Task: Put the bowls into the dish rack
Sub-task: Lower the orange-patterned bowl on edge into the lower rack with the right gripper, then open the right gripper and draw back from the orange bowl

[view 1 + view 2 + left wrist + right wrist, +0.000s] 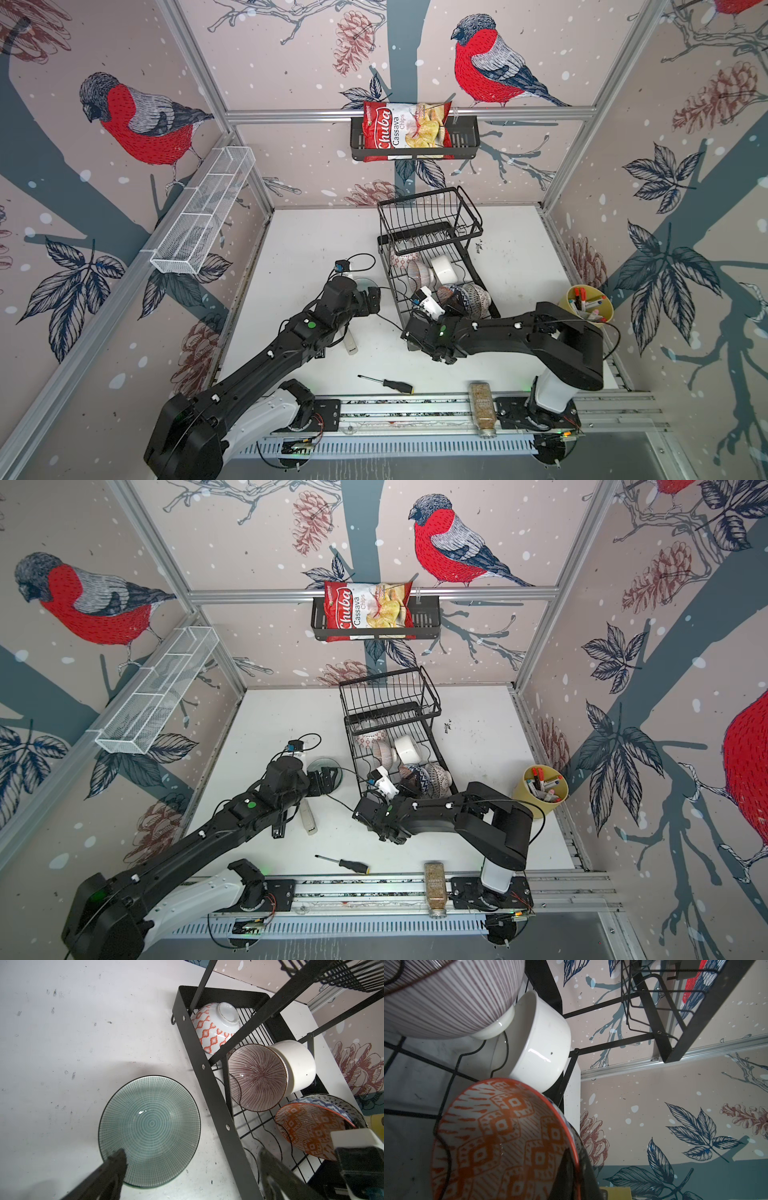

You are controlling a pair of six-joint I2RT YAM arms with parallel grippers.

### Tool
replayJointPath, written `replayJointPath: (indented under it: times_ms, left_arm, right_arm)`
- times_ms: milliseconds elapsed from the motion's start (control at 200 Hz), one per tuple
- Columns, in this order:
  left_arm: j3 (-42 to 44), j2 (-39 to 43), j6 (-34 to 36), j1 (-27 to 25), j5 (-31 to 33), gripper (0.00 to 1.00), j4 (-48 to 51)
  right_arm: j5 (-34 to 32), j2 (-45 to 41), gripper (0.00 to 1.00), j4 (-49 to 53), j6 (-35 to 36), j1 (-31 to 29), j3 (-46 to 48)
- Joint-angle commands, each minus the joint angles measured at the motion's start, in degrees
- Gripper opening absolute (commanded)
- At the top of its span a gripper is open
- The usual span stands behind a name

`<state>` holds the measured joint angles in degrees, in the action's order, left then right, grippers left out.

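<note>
- Teal bowl [322,766] lies flat on the table [270,717] in a top view, just beside the long left rail of the dish rack [390,696]. The left claw [330,780] hangs over the bowl's near rim. Bare table lies open beyond the bowl and to the right of the rack. A screwdriver [343,863] lies well apart, near the front edge.
- In a top view the right claw [452,308] reaches into the rack's near end, among bowls standing on edge in the lower tier. The raised upper basket covers only the far end.
- Left wrist view: the left claw's fingers [117,1160] are spread wide, one over the teal bowl's inside near its rim, the other across the rack's rail. In the lower tier sit an orange-diamond bowl [214,1028], a striped bowl [257,1077], a plain white bowl [299,1066] and an orange-patterned bowl [311,1128].
- Right wrist view: the right claw is pressed together, pinching the rim of the orange-patterned bowl, which is tilted on the slot wires. The plain white bowl is just beyond it, and the striped bowl's foot touches the white bowl's mouth.
</note>
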<state>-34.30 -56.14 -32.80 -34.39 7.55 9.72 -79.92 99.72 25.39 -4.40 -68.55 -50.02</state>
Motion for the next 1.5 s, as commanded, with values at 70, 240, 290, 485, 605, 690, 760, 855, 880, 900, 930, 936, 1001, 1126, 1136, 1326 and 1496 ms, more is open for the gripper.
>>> replayJointPath:
  times_ms: [70, 240, 290, 485, 605, 690, 760, 855, 880, 900, 930, 936, 1001, 1126, 1136, 1326, 1496]
  left_arm:
    - [0.2, 0.2, -0.1, 0.0, 0.4, 0.97, -1.0]
    - [0.1, 0.4, 0.0, 0.1, 0.3, 0.97, -0.8]
    - [0.2, 0.5, -0.1, 0.1, 0.3, 0.97, -0.8]
    - [0.2, 0.6, -0.2, 0.2, 0.4, 0.97, -0.8]
    - [0.2, 0.6, -0.2, 0.2, 0.4, 0.97, -0.7]
    - [0.0, 0.7, -0.2, 0.1, 0.5, 0.97, -0.5]
    - [0.0, 0.9, -0.2, 0.1, 0.4, 0.97, -0.6]
    - [0.0, 1.2, -0.2, 0.2, 0.7, 0.97, -0.3]
    - [0.0, 1.4, -0.2, 0.2, 0.7, 0.97, -0.2]
    - [0.1, 1.4, -0.2, 0.1, 0.7, 0.97, -0.2]
    - [0.1, 1.6, -0.3, 0.1, 0.7, 0.97, -0.1]
    - [0.2, 1.6, -0.3, 0.1, 0.7, 0.97, -0.1]
    - [0.4, 1.9, -0.3, 0.1, 0.8, 0.97, 0.0]
    - [0.4, 2.3, -0.3, 0.1, 1.1, 0.97, 0.2]
    - [0.5, 2.3, -0.3, 0.1, 1.1, 0.97, 0.2]
    - [0.6, 2.7, -0.3, 0.2, 1.1, 0.97, 0.1]
    - [0.7, 2.8, -0.3, 0.2, 1.2, 0.97, 0.2]
  right_arm:
    - [9.3, 2.1, 0.0, 3.7, -1.6, 0.2, -0.2]
    - [10.5, 2.3, 0.0, 4.8, -2.7, 0.5, -0.8]
    - [10.8, 2.3, 0.0, 5.0, -2.8, 0.5, -1.0]
    - [12.8, 2.2, 0.02, 6.4, -3.6, 0.6, -1.7]
    - [13.2, 2.9, 0.04, 8.5, -5.2, 0.6, -2.8]
    - [13.4, 3.3, 0.05, 9.6, -6.0, 0.7, -3.3]
    - [13.7, 3.2, 0.07, 9.7, -6.0, 0.7, -3.3]
    - [14.1, 3.2, 0.09, 9.8, -6.0, 0.7, -3.3]
    - [14.2, 3.2, 0.1, 9.8, -6.0, 0.7, -3.4]
    - [14.3, 3.2, 0.1, 9.9, -6.0, 0.7, -3.4]
    - [14.3, 3.2, 0.11, 10.0, -6.0, 0.6, -3.5]
    - [14.3, 3.2, 0.12, 10.0, -6.0, 0.6, -3.5]
    - [14.6, 3.2, 0.14, 9.9, -5.9, 0.6, -3.5]
    - [14.4, 3.5, 0.18, 10.2, -6.0, 0.4, -3.6]
    - [14.3, 3.5, 0.18, 10.2, -6.0, 0.3, -3.6]
    - [14.2, 3.7, 0.31, 11.0, -6.5, 0.3, -4.1]
    - [14.0, 3.8, 0.48, 11.2, -6.8, 0.3, -4.3]
